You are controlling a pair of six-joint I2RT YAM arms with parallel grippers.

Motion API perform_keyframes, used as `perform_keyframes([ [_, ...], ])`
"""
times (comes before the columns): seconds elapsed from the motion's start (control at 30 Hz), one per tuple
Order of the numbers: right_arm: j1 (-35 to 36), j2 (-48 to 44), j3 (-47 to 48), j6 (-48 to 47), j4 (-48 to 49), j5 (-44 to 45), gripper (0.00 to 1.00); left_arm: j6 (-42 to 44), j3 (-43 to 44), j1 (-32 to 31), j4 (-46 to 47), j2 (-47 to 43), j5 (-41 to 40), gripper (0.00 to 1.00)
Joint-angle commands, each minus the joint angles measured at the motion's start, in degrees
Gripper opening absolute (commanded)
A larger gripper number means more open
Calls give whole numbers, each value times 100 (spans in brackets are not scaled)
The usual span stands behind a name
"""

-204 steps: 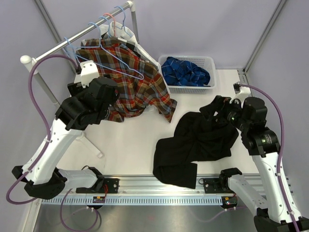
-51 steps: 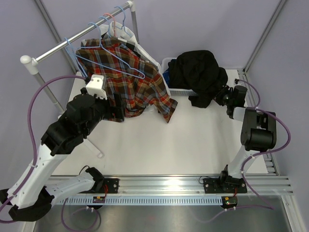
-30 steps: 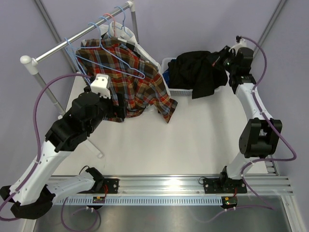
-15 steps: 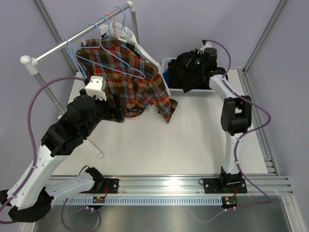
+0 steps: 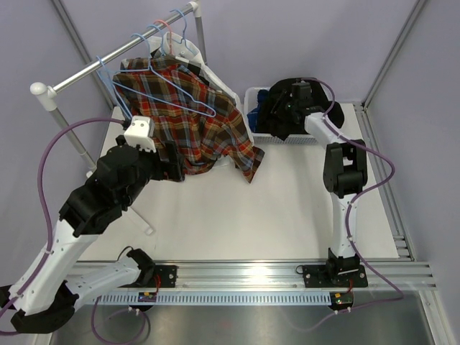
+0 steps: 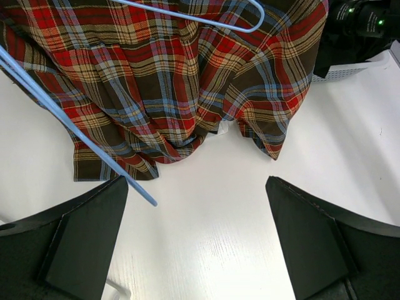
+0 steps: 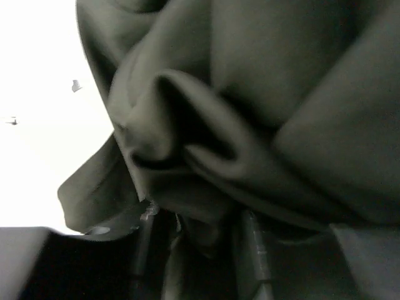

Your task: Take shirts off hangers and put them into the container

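Observation:
The large black shirt [image 5: 282,115] lies heaped on the white perforated container [image 5: 253,108], and one part spills over its front rim. My right gripper [image 5: 291,97] is pressed into that heap. In the right wrist view the black shirt [image 7: 250,94] fills the picture; the right gripper [image 7: 200,250] has its fingers apart, open, with a fold of cloth still between them. The red-orange plaid shirt [image 5: 194,122] hangs on a light blue hanger [image 5: 176,90] and trails onto the table. My left gripper [image 6: 197,244] stands wide open and empty just in front of the plaid shirt's [image 6: 187,81] hem.
A white-capped metal rail [image 5: 93,68] runs diagonally at the back left with more wire hangers [image 5: 162,32] on it. A white garment [image 5: 192,56] hangs behind the plaid one. A light blue hanger wire [image 6: 62,112] crosses close to my left finger.
The right arm swung left over the container with the black shirt and lowered it. Its jaws went from wide open to partly open. The left arm barely moved.

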Motion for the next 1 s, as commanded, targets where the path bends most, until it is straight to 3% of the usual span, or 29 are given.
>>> perform_keyframes([
  [0.0,-134,-166,502,-450,-770,298,56,28,54,13,252,25,-73,99],
  [0.17,-134,-720,1118,-1181,-1490,368,75,116,159,13,252,78,-64,99],
  [0.27,-134,-1395,866,-1410,-1650,429,77,160,186,13,252,122,-29,99],
  [0.47,-134,-2486,-637,-1279,-1370,341,75,230,212,13,261,201,-3,99],
  [0.63,-134,-2848,-1797,-918,-1123,166,67,204,221,13,261,201,68,99],
  [0.8,-143,-2603,-2037,-699,-1017,-159,63,204,125,13,261,104,50,99],
  [0.97,-231,-2032,-1704,-601,-648,-142,60,195,72,13,252,-1,6,99],
])
